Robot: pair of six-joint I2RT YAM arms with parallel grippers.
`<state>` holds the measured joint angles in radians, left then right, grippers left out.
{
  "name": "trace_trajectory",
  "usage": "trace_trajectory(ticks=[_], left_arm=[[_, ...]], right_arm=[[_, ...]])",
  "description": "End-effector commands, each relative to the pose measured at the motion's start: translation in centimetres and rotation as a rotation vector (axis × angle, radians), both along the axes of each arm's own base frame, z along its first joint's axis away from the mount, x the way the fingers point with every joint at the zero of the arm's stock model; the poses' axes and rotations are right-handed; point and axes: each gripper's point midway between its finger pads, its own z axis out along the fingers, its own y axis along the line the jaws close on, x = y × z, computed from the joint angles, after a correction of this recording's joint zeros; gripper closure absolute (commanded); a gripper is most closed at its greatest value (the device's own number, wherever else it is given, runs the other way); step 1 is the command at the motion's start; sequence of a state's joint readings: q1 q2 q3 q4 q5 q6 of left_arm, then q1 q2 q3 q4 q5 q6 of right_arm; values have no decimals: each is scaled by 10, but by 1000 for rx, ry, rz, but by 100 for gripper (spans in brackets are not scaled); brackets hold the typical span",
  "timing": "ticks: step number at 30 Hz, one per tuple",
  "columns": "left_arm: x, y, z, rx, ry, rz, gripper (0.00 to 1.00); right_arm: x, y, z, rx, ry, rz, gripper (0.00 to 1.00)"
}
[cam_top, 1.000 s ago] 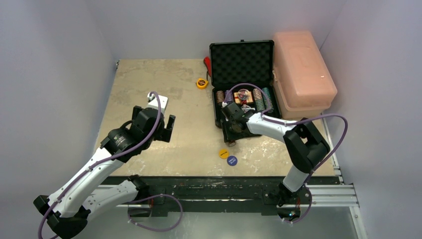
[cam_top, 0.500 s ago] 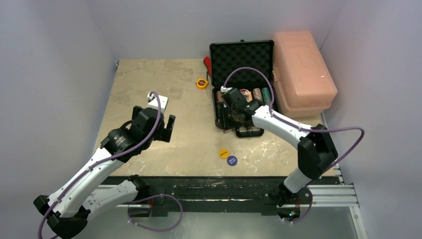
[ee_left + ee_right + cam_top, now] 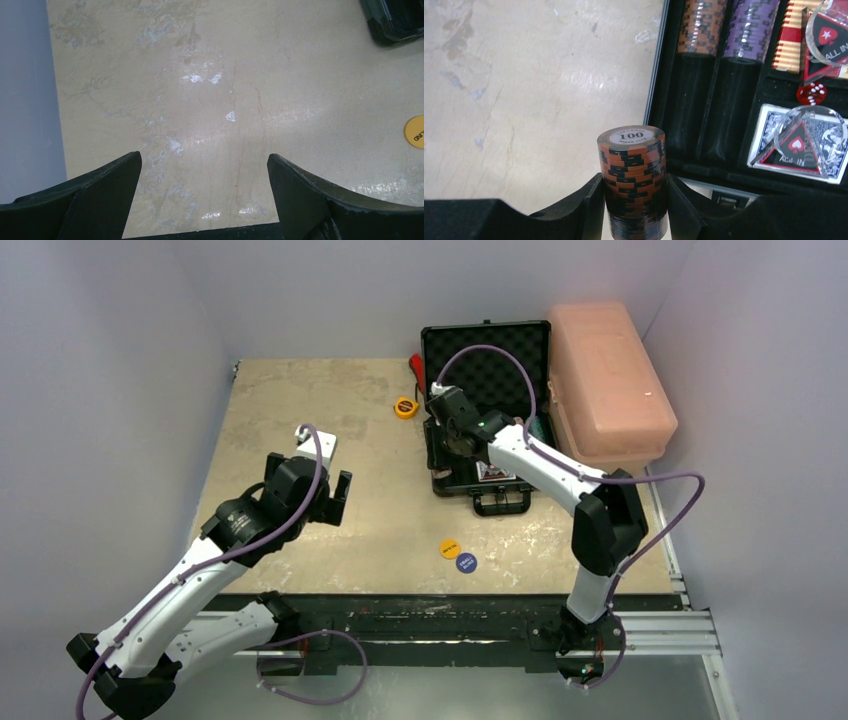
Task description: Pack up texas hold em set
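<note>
Right claw [image 3: 634, 200] is clamped on an orange-and-black chip stack [image 3: 631, 165]. It holds the stack at the left edge of the open briefcase [image 3: 487, 355], short of the empty run in the outermost chip channel [image 3: 689, 100]. Left claw [image 3: 205, 185] hangs spread wide over the table [image 3: 200, 75], holding nothing.

Risk noted: the stack is film-wrapped chips pinched only at the sides. A tilt, or a knock against the briefcase, could shift them in the grip. Yellow button [image 3: 450, 548] and blue button [image 3: 466, 562] lie unpacked on the table.
</note>
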<state>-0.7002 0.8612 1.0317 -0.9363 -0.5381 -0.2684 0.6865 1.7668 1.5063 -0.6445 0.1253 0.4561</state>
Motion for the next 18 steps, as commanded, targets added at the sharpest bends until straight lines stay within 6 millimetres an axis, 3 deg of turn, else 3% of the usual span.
trace_trajectory(ticks=[1, 11, 18], left_arm=[[4, 1, 6, -11, -36, 3, 3], [3, 1, 7, -17, -39, -1, 3], [3, 1, 7, -18, -39, -2, 3]], right_arm=[[29, -1, 24, 28, -55, -79, 100], [58, -11, 1, 1, 0, -140, 100], [66, -13, -21, 16, 65, -139, 100]])
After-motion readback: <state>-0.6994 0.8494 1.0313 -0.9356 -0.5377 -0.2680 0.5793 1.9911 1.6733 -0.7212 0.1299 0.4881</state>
